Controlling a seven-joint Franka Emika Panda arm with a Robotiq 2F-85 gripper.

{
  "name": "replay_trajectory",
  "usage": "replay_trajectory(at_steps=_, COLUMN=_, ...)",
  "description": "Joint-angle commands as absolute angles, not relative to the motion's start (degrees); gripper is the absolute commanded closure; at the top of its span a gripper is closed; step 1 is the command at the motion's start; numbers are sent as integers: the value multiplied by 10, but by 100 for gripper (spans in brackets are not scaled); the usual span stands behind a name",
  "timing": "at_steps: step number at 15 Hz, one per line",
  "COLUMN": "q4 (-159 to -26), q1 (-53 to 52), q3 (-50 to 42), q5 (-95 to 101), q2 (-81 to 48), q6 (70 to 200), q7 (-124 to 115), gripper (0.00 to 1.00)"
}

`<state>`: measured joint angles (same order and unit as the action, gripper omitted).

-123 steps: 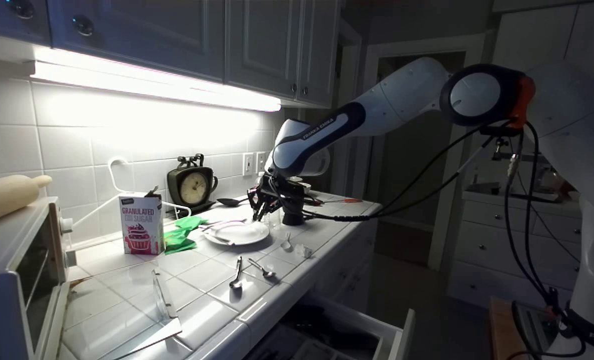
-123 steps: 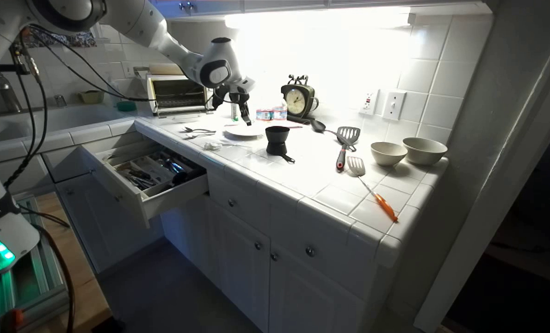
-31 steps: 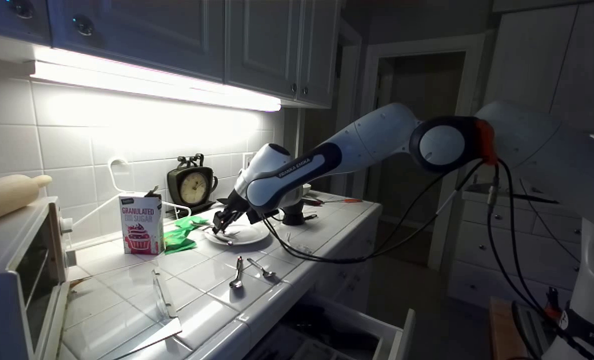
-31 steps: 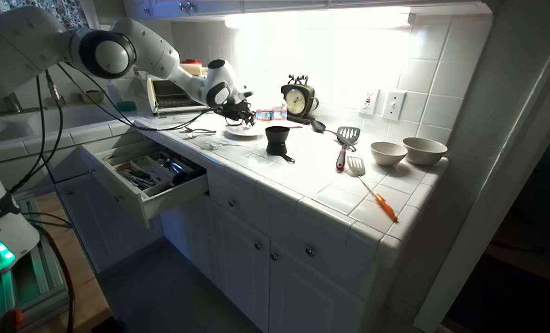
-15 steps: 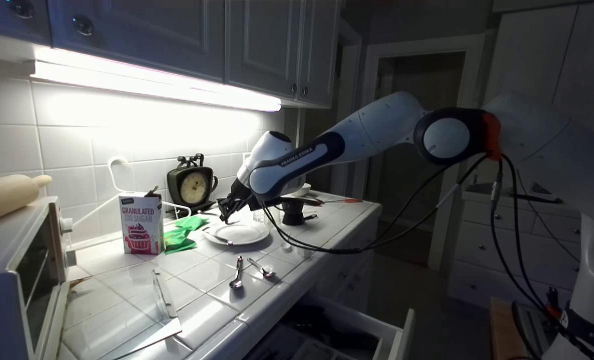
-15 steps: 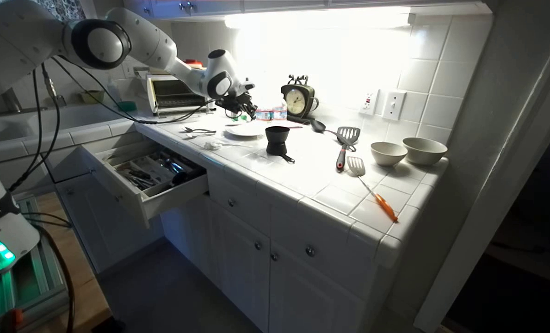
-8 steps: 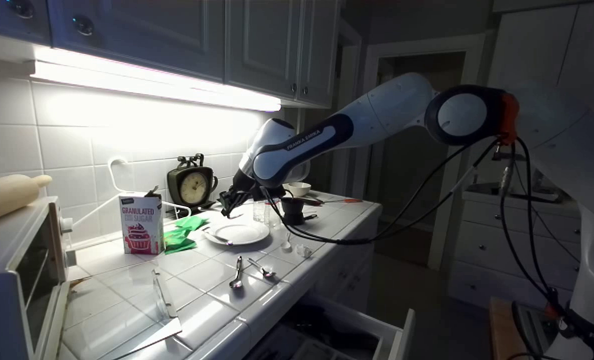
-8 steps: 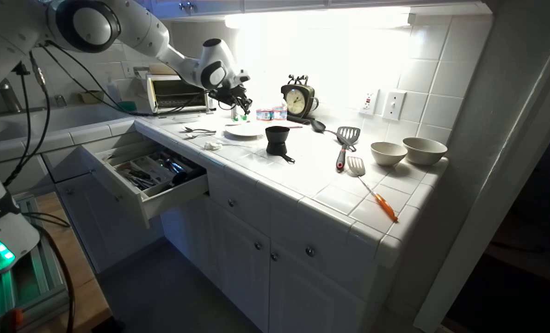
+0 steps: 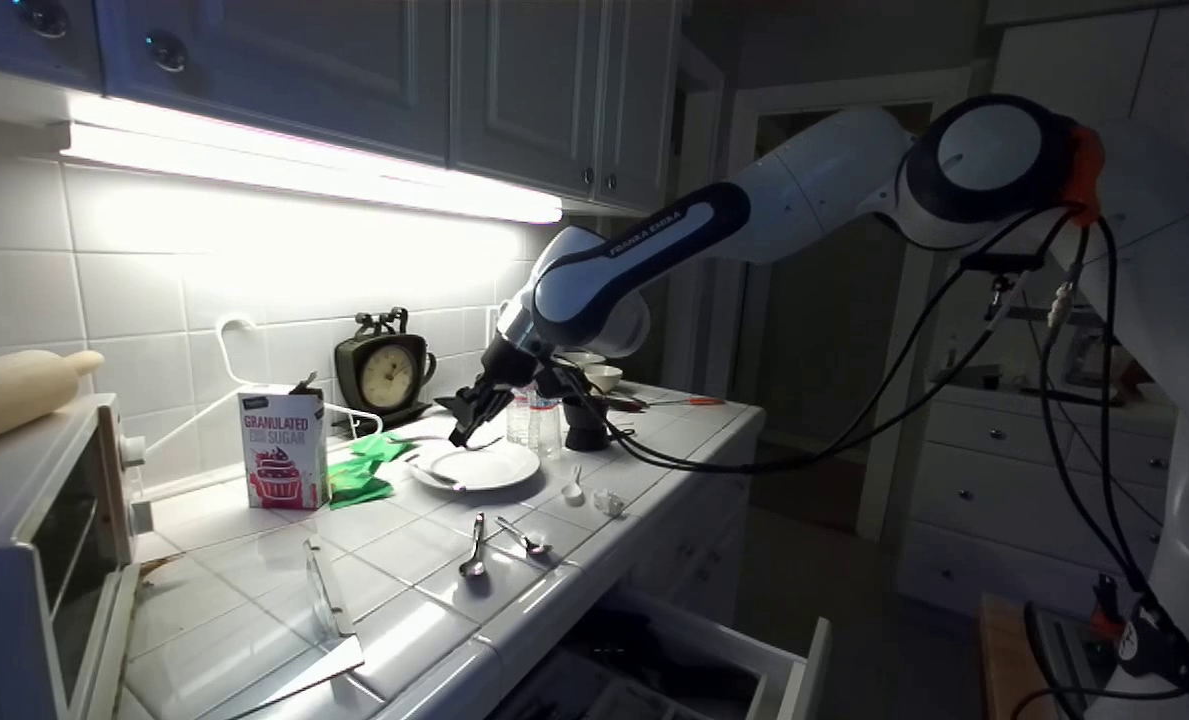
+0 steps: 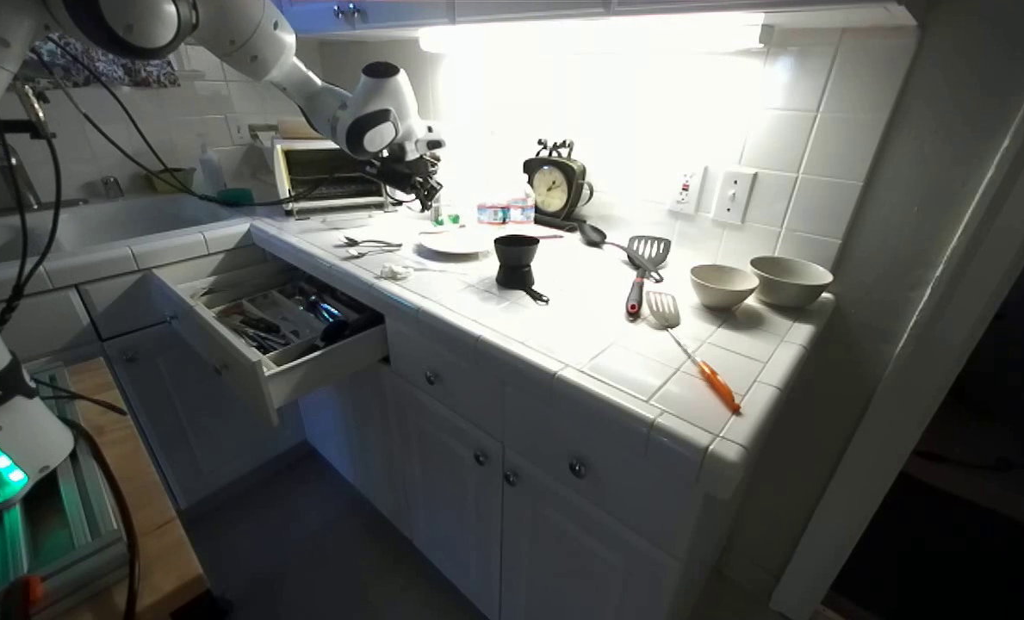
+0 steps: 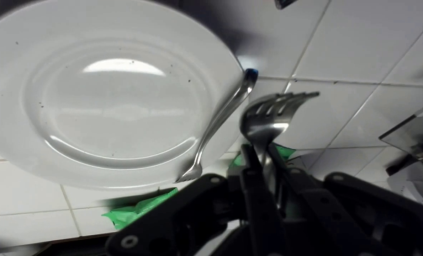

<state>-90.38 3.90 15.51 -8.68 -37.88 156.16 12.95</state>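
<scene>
Since two seconds ago, my arm (image 9: 644, 246) has lifted, and my pincer (image 9: 461, 438) has come up from low by the plate (image 11: 126, 96); in both exterior views it now hangs above the table (image 9: 394, 545). Clear bottles (image 9: 545, 430), hidden behind my arm back then, now show near the middle of an exterior view. The plate has stayed put, and so has the green bag (image 11: 137, 212). My pincer is squeezed tight on a fork (image 11: 263, 126). In the wrist view the fork's head pokes out past the pincer's end, just right of the middle, with its points bent toward the right. The plate fills the upper left of that frame, and a second fork (image 11: 216, 123) lies along its right rim, left of mine. The green bag sits at the bottom left.
</scene>
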Motion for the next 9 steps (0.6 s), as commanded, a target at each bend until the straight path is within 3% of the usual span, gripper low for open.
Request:
replay_trajectory(at_steps=1, q4=-992, q1=104, q3=215, q5=-141, q2=-319, q6=1547, q7=220, gripper=98)
replay_trajectory(at_steps=9, q4=-1067, q1=157, q3=238, q5=-164, q2=-276, q6=1526, q7=375, gripper=98)
